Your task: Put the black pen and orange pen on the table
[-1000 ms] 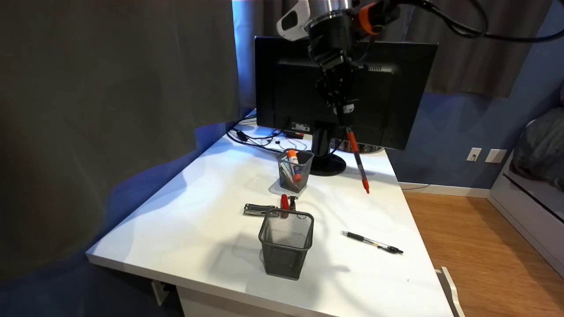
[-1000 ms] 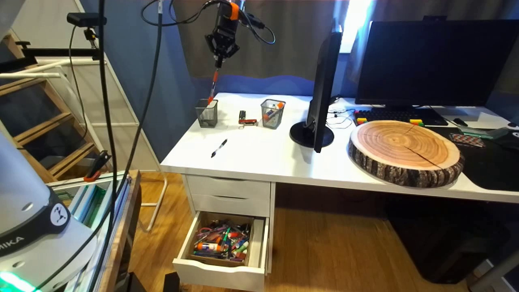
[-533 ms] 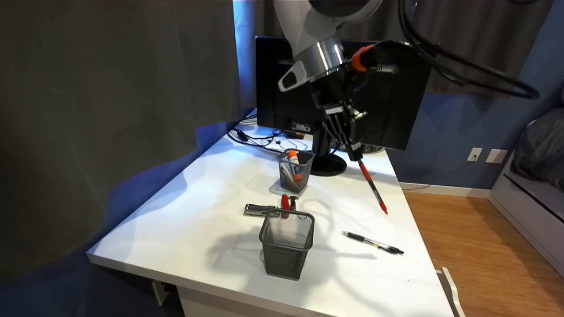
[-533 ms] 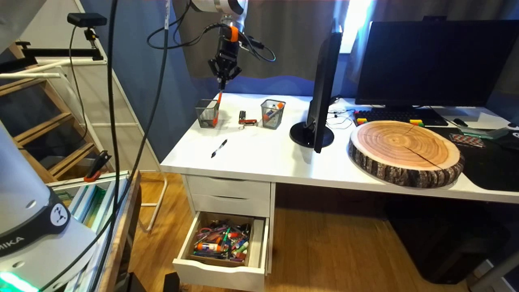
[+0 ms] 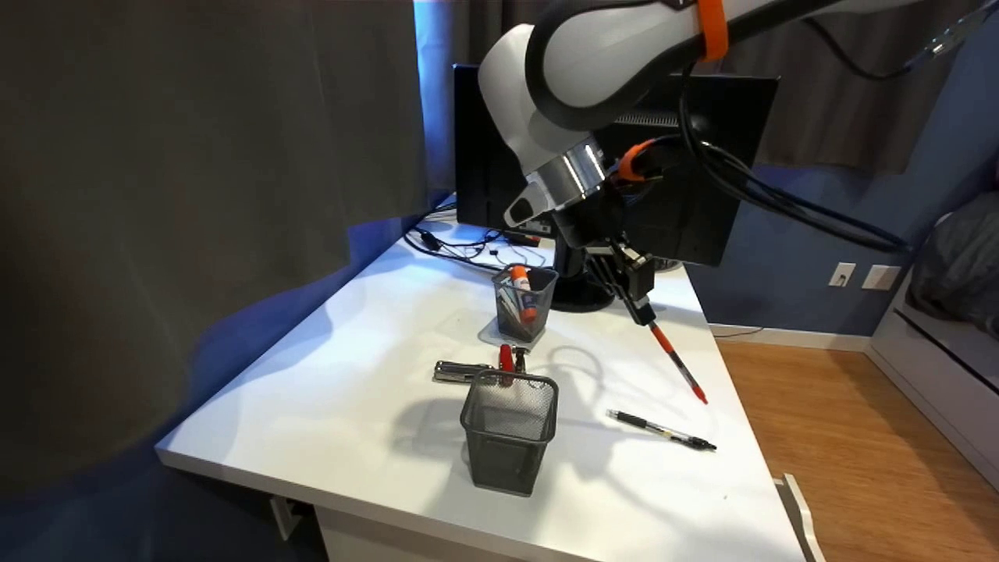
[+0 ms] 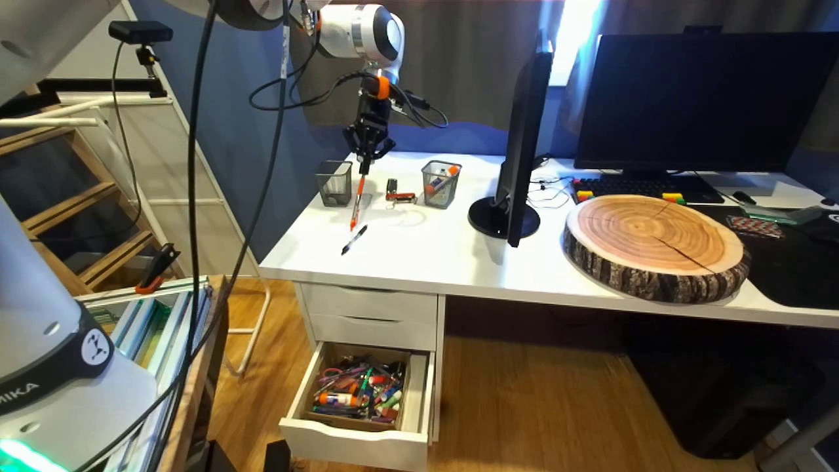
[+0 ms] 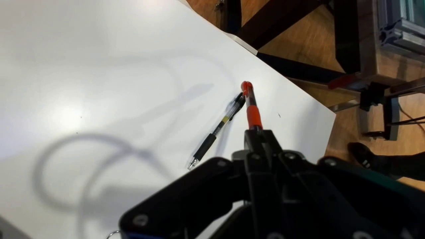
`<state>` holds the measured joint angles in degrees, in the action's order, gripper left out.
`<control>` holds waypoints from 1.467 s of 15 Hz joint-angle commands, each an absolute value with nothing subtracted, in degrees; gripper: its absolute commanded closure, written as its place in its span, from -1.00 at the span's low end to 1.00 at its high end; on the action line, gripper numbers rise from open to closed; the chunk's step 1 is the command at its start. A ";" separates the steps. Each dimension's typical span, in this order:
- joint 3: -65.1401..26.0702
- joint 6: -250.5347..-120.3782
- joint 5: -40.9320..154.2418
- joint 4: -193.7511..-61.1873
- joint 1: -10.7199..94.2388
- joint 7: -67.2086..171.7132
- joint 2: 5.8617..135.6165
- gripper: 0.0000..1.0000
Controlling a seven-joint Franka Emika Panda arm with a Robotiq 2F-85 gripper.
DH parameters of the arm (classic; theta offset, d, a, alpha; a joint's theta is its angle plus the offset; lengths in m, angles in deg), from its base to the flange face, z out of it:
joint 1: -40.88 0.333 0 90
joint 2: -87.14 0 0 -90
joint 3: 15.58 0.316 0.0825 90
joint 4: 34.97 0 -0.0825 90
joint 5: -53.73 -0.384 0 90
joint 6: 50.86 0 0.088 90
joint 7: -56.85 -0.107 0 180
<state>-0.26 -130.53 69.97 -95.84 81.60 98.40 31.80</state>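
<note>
My gripper is shut on the orange pen. It holds the pen by one end, tilted down above the white table. The gripper and the orange pen also show in an exterior view. The black pen, with a clear barrel and black grip, lies flat on the table near the right edge, just below the orange pen's free end. In the wrist view, my fingertips close round the orange pen. Its far end overlaps the tip of the black pen. Contact with the table cannot be told.
An empty black mesh cup stands near the table's front edge. Another mesh cup holds a glue stick. A stapler-like bar and a red tool lie between them. A monitor stands beyond. An open drawer hangs below.
My gripper has moved down toward the table, carrying the orange pen, whose free end is now close to the black pen. The black pen and cups have not moved.
</note>
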 commanded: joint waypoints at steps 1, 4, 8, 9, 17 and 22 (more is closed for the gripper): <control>-1.41 -130.15 72.06 -92.39 82.72 96.95 28.74 0.97; -1.66 -130.40 72.27 -91.41 82.84 96.58 26.85 0.97; -1.77 -129.39 72.17 -89.80 83.20 96.99 24.34 0.97; -1.80 -129.29 72.16 -89.56 83.20 97.19 23.90 0.97; -4.71 -127.63 72.05 -75.84 85.92 98.19 12.94 0.97; -5.61 -127.63 70.91 -73.85 85.93 97.36 12.34 0.12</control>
